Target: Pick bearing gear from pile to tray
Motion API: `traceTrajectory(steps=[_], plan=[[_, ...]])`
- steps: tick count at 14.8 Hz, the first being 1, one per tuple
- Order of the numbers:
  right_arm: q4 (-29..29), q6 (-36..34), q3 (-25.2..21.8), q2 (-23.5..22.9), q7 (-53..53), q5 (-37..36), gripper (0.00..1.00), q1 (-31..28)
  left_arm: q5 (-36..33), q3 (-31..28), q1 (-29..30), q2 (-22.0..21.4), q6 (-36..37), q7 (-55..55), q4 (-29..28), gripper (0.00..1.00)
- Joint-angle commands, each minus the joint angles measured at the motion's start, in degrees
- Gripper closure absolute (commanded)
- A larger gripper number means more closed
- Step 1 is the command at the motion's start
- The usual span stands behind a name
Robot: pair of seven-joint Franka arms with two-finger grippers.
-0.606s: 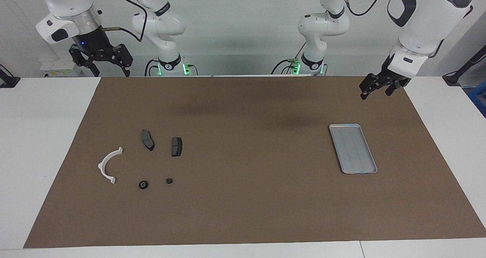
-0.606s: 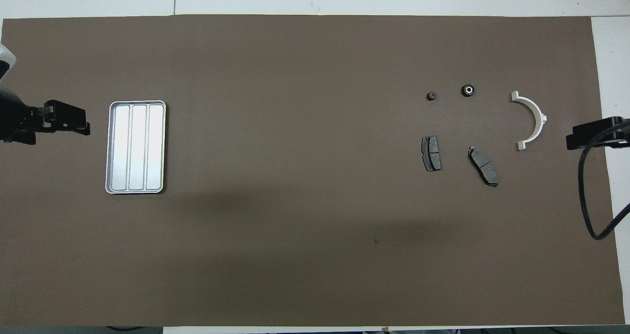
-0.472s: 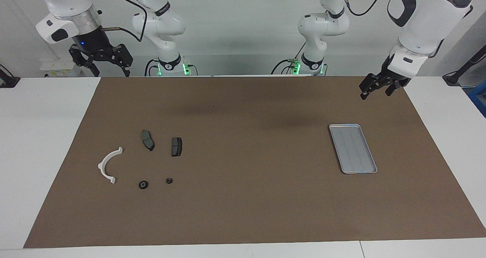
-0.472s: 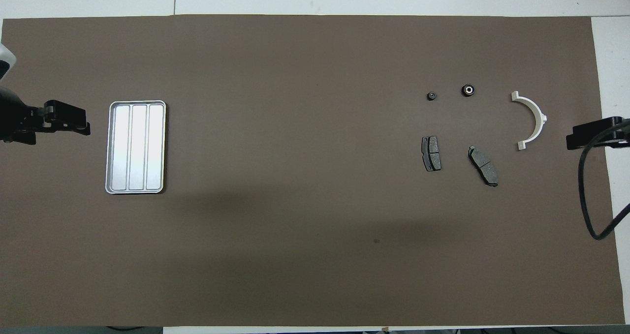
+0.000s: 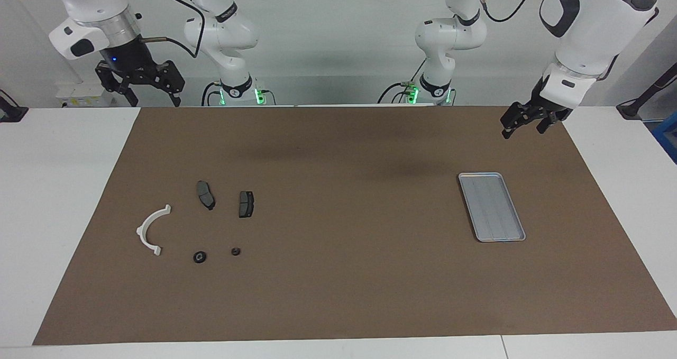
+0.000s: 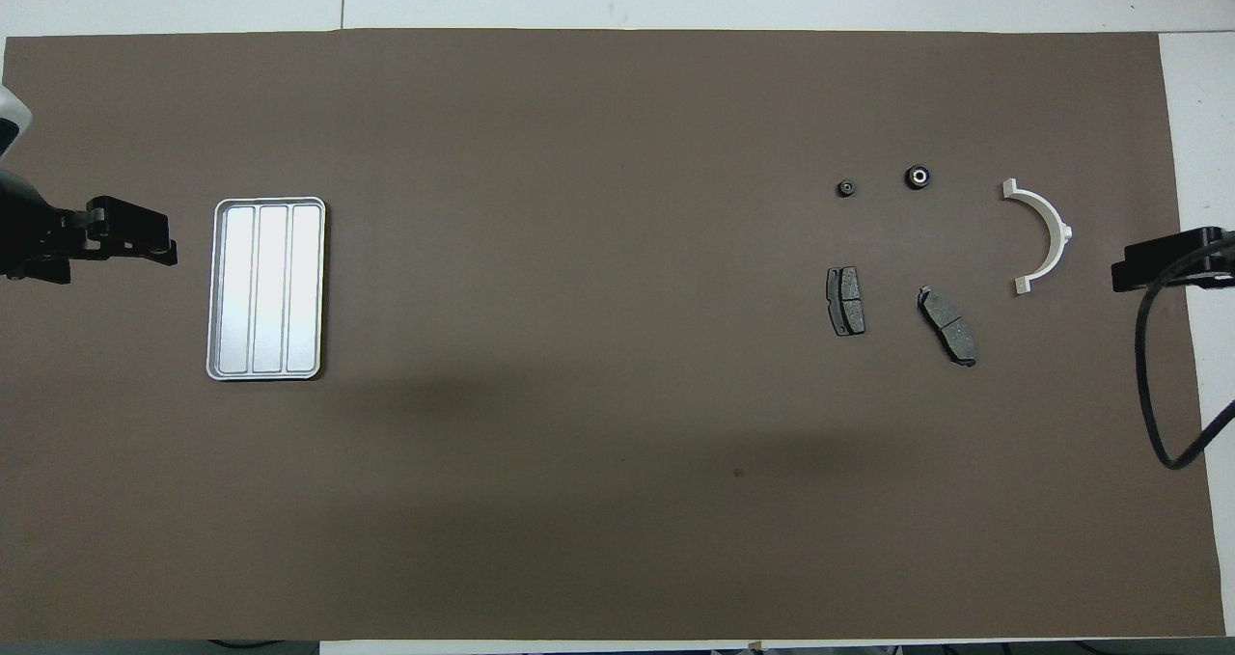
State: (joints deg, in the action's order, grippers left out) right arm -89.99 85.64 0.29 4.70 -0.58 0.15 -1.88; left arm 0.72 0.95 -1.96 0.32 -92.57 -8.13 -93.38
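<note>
Bearing gear pick not begun, by my read: nothing gripped, tray empty twd left arm's end of brown surface. Nearest robots, right pincer hangs w/ fingers apart over surface edge above the pile; left pincer, also apart, waits near tray. Next out, two brake pads, white arc. Farthest: two tiny black round pcs, apart; larger one, pale centre, prob. the gear.

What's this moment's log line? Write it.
pick: not begun | tray: empty | parts: on mat | left end effector: over mat | right end effector: raised, open
</note>
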Motion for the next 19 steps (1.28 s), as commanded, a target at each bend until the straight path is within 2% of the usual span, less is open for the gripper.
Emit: traceTrajectory(steps=[1, 13, 17, 19], plan=[[-0.2, 0.7, 0.8, 0.7, -0.2, 0.1, 0.00, -0.4, -0.4, -0.4, -0.3, -1.1, 0.6, 0.1, -0.8, 0.00], [-0.8, 0.8, 0.9, 1.1, 0.1, -0.1, 0.00, -0.2, -0.4, -0.4, -0.3, -1.1, 0.6, 0.1, -0.8, 0.00], [-4.2, 7.7, 0.9, -1.3, 0.2, -0.8, 0.00, 2.0, -0.4, -0.4, -0.3, -1.1, 0.6, 0.1, -0.8, 0.00], [-4.8, 9.8, 0.9, -4.9, -1.6, -1.0, 0.00, 3.1, -0.4, -0.4, -0.3, -1.1, 0.6, 0.1, -0.8, 0.00]])
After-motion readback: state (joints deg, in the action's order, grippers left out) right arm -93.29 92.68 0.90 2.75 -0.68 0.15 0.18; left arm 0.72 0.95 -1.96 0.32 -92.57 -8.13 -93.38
